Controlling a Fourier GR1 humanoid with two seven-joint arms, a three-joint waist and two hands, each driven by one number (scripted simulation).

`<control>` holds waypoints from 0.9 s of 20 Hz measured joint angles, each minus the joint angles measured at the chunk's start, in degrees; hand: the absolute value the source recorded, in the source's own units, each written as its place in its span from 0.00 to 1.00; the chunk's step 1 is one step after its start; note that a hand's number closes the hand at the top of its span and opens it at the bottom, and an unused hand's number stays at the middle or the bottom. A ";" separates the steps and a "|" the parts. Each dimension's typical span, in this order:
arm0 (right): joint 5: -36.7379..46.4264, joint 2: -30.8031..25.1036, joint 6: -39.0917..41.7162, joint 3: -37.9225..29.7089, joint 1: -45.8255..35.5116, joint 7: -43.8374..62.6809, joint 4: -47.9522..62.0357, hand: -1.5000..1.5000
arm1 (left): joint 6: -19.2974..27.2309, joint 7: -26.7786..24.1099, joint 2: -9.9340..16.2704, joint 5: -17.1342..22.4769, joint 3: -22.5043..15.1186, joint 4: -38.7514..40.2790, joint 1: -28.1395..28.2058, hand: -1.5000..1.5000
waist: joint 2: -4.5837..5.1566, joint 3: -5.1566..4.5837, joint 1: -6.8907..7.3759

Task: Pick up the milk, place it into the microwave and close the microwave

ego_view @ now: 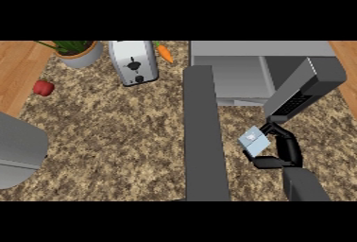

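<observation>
The milk (253, 142), a small white and pale-blue carton, is held just above the counter in front of the microwave (237, 71). My right hand (282, 151) is curled round it from the right, with its forearm coming up from the lower right. The microwave stands at the back right with its cavity open. Its door (206, 142) is swung out as a long dark grey panel reaching toward me, just left of the carton. The black keypad (294, 105) sits above the hand. My left hand does not show; a rounded grey object stands at the left edge.
A silver toaster (132, 61) stands at the back centre, with a carrot (165, 53) beside it. A potted plant (77, 52) is at the back left, and a red fruit (43, 87) lies near the counter's left wooden edge. Speckled counter (111, 132) spreads left of the door.
</observation>
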 measured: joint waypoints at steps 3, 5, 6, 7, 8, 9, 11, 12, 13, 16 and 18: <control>0.22 2.31 -0.12 2.16 1.84 2.16 -6.30 1.00 | -0.47 -0.61 -0.09 0.00 0.92 1.01 -0.01 0.00 | -0.06 0.01 -0.30; 0.53 3.17 -0.77 3.56 2.93 4.09 -11.31 1.00 | -0.99 -0.62 0.12 0.41 1.51 1.49 0.15 0.00 | -0.05 0.05 -0.37; 0.64 3.90 -1.55 4.28 3.43 6.07 -14.16 1.00 | -1.03 -0.79 -0.53 -0.38 1.28 1.16 0.23 0.00 | -0.05 0.05 -0.43; 0.61 4.55 -2.13 4.83 3.94 7.63 -16.57 1.00 | -1.47 -1.16 -1.03 -0.93 1.21 1.24 0.34 0.00 | -0.03 0.06 -0.40; 0.62 5.13 -3.02 5.23 4.36 9.28 -18.65 1.00 | -1.97 -1.70 -1.11 -1.48 1.37 1.95 0.10 0.00 | 0.00 0.07 -0.37; 0.68 5.46 -3.87 5.51 4.29 10.96 -20.46 1.00 | -1.60 -1.11 -1.07 -1.49 1.30 1.62 -0.12 0.00 | 0.03 0.09 -0.34; 1.41 6.65 -5.89 6.81 4.23 14.95 -24.50 1.00 | -2.13 -1.15 -0.82 -1.34 1.83 2.19 -0.03 0.00 | 0.04 0.10 -0.30; 1.80 7.13 -6.70 7.43 4.21 16.56 -26.13 1.00 | -2.14 -0.83 -0.80 -1.02 1.81 2.20 -0.13 0.00 | 0.06 0.10 -0.26; 1.87 6.90 -7.02 7.39 3.42 17.94 -26.72 1.00 | -2.20 -0.97 -1.28 -1.63 1.46 2.20 -0.29 0.00 | 0.09 0.11 -0.19; 3.08 7.30 -9.91 7.36 -0.29 21.22 -26.33 1.00 | -1.45 0.57 -0.30 -0.56 1.72 1.77 -1.11 0.00 | 0.23 0.15 -0.02; 4.27 7.65 -12.22 7.47 -2.57 23.08 -25.70 1.00 | -1.62 0.40 -0.20 -0.70 2.04 2.38 -1.46 0.00 | 0.27 0.15 0.07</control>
